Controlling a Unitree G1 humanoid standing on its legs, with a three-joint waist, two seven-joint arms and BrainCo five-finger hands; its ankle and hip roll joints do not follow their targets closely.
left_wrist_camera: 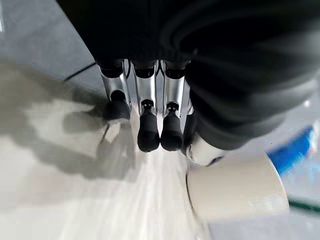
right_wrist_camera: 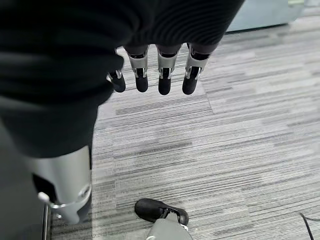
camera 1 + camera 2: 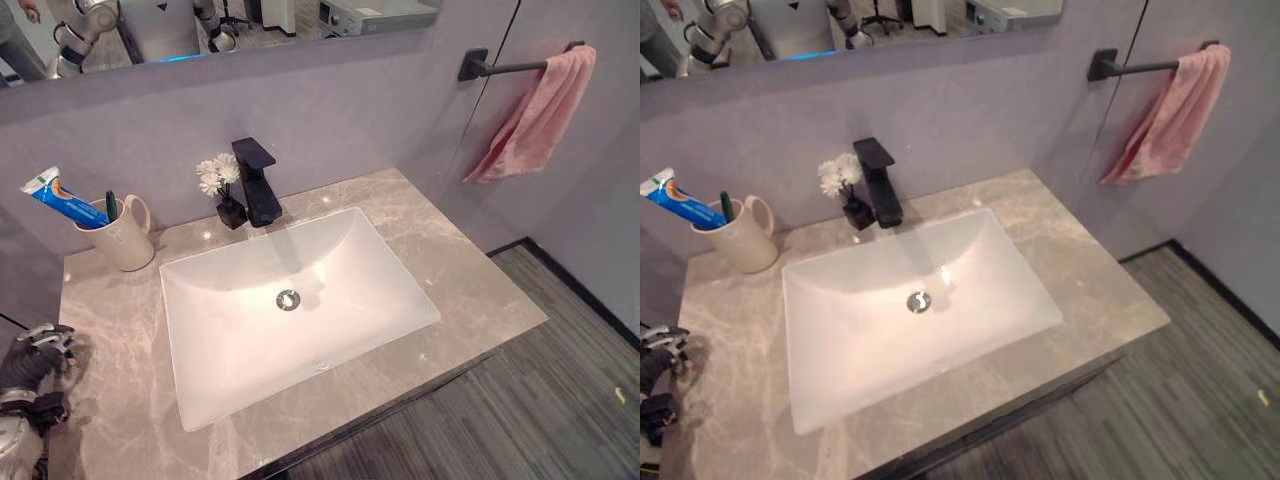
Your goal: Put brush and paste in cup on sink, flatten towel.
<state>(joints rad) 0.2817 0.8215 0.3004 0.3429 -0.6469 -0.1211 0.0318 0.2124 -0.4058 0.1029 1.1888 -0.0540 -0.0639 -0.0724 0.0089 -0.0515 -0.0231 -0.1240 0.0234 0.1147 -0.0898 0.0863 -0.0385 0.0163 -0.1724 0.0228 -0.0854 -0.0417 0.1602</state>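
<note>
My left hand hung low at the left edge of the counter, just over the stone, well apart from the cup. In its wrist view the fingers pointed straight down to the counter and held nothing, and this hand was nearly closed. The cup showed just beside them there. My right hand hung over the striped grey floor, away from the counter; its fingers were straight and relaxed, with nothing in them.

The brush and the paste stood already in the cup. The cup sat on the counter at the back left corner, near the wall, to the left of the sink. The paste leaned out to the left over the rim, and the dark green brush stood almost upright beside it. The paste had some print on the blue and white tube, but I could not read it.

The towel was pink and hung bunched on the black bar on the right wall, near the bar's outer end, not spread flat.

Behind the sink stood the black tap and a small vase of white flowers just beside it. The counter had bare stone on the left, in front and on the right of the sink. Right of the counter the floor was open below the towel.
</note>
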